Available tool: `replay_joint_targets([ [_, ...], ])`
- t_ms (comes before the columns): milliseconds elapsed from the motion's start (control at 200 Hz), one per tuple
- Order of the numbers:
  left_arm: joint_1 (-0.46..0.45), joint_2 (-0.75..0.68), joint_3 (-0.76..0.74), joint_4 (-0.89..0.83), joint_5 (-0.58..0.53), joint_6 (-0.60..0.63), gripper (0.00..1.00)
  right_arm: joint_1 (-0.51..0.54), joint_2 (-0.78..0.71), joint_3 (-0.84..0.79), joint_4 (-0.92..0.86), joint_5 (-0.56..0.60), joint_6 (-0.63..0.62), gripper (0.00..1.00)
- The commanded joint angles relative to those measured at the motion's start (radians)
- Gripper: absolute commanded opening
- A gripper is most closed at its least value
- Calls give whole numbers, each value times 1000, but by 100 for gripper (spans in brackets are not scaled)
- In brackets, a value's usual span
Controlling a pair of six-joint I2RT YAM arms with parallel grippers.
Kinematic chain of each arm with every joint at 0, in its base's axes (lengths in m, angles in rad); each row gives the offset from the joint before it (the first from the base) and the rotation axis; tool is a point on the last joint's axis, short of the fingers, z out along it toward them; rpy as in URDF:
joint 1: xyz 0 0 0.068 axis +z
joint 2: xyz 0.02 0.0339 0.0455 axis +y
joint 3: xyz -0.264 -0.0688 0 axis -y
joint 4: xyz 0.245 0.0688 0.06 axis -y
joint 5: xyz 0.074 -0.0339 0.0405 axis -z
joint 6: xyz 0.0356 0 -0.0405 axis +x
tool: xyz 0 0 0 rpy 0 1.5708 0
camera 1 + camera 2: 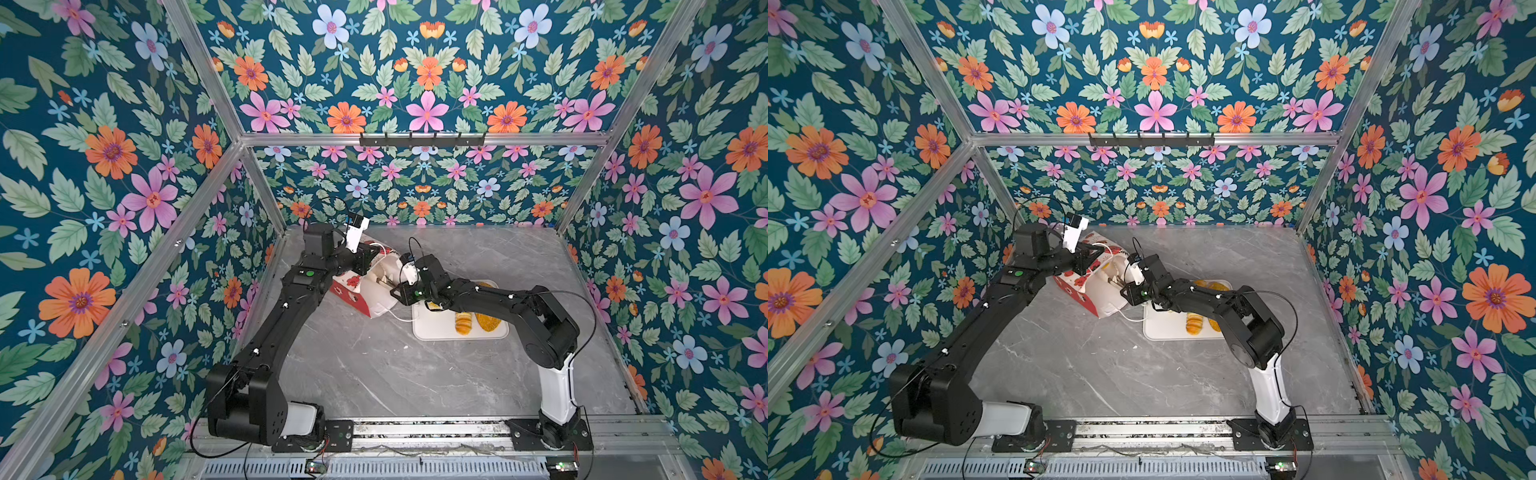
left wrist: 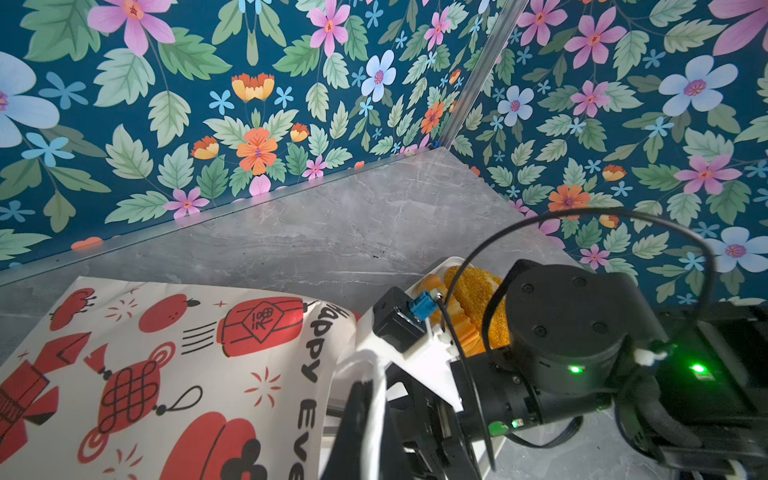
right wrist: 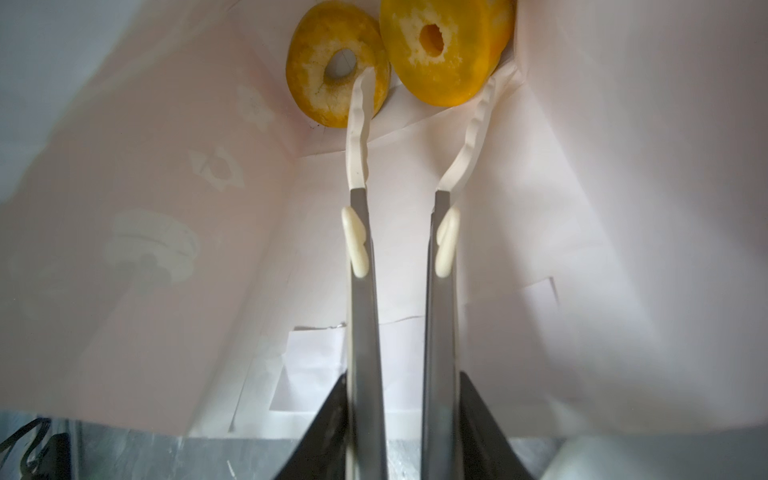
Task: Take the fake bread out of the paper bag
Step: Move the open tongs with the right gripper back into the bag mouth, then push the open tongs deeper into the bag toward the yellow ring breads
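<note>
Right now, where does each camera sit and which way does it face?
Top views: high over the bases, looking down at table; left arm, right arm show.
Left wrist: over bag, facing tray and right arm; own jaws partly show.
Right wrist: inside bag, facing two buns; its jaws hold tongs.
Shared: all show the bag.

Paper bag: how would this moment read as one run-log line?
left gripper: shut on paper bag | right gripper: holds open, empty tongs inside bag | bagel, ring bun: in bag | tray: ridged loaf, seeded loaf
</note>
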Motion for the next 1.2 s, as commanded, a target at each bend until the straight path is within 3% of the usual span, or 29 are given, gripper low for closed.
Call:
replay_joint_targets([
  [0,1,0,-6,42,27,-19,0,0,22,24,76,46,29,38],
  [905,-6,25,-13,151,39,-127,0,12,152,138,182,-6,121,38],
  [1195,-8,47,-4,187,-16,-177,0,53,81,32,208,44,134,38],
])
